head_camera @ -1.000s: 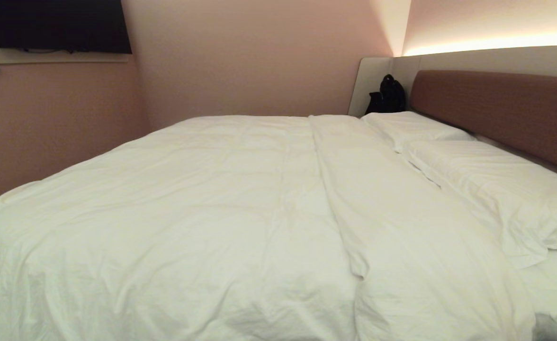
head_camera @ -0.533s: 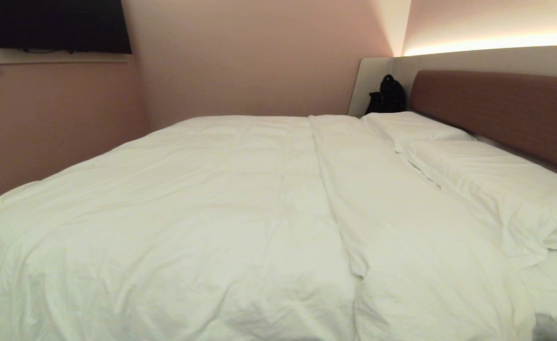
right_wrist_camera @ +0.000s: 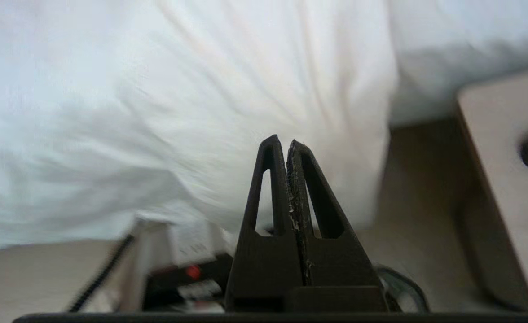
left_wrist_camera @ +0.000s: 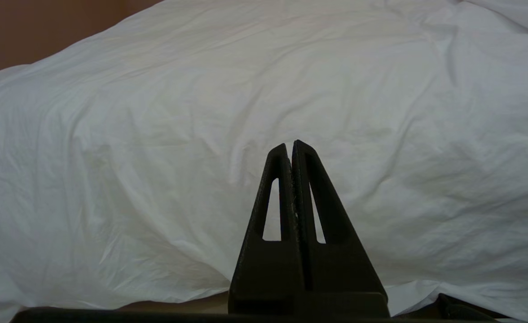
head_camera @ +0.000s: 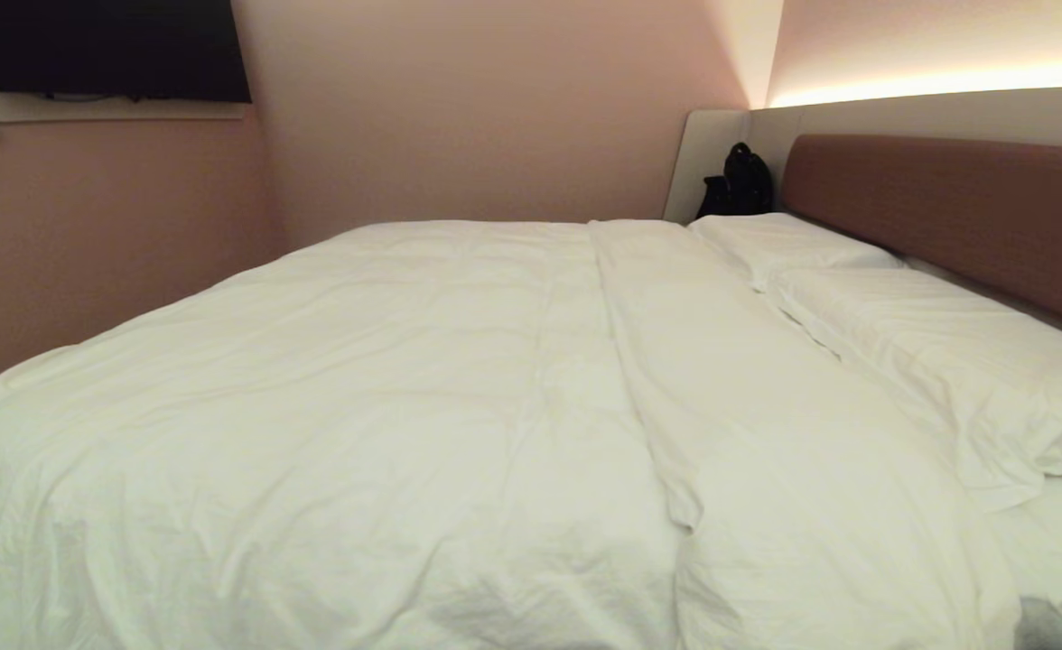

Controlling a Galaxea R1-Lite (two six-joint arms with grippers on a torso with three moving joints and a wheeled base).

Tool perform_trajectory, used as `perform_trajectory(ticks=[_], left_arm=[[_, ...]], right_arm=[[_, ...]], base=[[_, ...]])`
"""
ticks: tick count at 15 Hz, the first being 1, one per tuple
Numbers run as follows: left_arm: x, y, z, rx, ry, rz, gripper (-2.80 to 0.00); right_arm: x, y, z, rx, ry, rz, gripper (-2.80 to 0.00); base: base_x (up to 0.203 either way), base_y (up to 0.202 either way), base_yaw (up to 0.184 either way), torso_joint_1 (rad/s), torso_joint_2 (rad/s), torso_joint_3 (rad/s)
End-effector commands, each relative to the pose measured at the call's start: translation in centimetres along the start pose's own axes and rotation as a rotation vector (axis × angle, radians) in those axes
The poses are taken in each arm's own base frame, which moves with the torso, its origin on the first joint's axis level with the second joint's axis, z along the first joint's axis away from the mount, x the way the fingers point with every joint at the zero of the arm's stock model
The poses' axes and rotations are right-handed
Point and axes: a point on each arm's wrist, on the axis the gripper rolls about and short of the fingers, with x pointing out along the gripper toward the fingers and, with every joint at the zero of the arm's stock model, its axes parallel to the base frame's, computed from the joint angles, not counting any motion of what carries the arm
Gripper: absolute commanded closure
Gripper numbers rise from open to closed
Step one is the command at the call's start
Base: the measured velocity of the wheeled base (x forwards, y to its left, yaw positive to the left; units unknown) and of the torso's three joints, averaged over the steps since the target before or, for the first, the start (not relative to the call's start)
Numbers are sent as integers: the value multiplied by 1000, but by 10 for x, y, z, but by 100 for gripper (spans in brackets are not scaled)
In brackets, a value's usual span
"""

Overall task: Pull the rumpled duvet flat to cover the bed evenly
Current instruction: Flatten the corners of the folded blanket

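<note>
Hotel-style bedroom — made-up bed [head_camera: 1055, 533], padded headboard [head_camera: 946, 212], wall-mounted television [head_camera: 111, 50].

Two pillows [head_camera: 901, 325] lying at the headboard end. Black bag [head_camera: 739, 181] sitting in far corner. TV [head_camera: 111, 47] hanging on pink wall [head_camera: 477, 108]. Pale cabinet [right_wrist_camera: 506, 179] standing bedside.

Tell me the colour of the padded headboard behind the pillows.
Brown; the headboard shows best in the head view, with a pale grey surround.

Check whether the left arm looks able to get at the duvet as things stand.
Probably yes: the left end effector, shut and empty, faces the duvet hanging over the bed's near side, with nothing between them.
</note>
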Motion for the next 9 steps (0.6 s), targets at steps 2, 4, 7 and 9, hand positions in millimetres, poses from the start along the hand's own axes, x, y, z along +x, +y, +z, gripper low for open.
perform_trajectory(ticks=[2, 4, 7, 9], left_arm=[[0, 0, 0, 1, 0, 0, 0], [0, 0, 0, 1, 0, 0, 0], [0, 0, 0, 0, 0, 2, 0], [0, 0, 0, 6, 2, 0, 0]], right_arm=[[-41, -13, -5, 32, -274, 8, 0], [-60, -21, -11, 24, -403, -1, 0], [-86, -31, -26, 5, -593, -84, 0], [-94, -34, -42, 15, -667, -134, 0]], base=[[0, 0, 0, 0, 0, 0], [0, 0, 0, 0, 0, 0], [0, 0, 0, 0, 0, 0], [0, 0, 0, 0, 0, 0]])
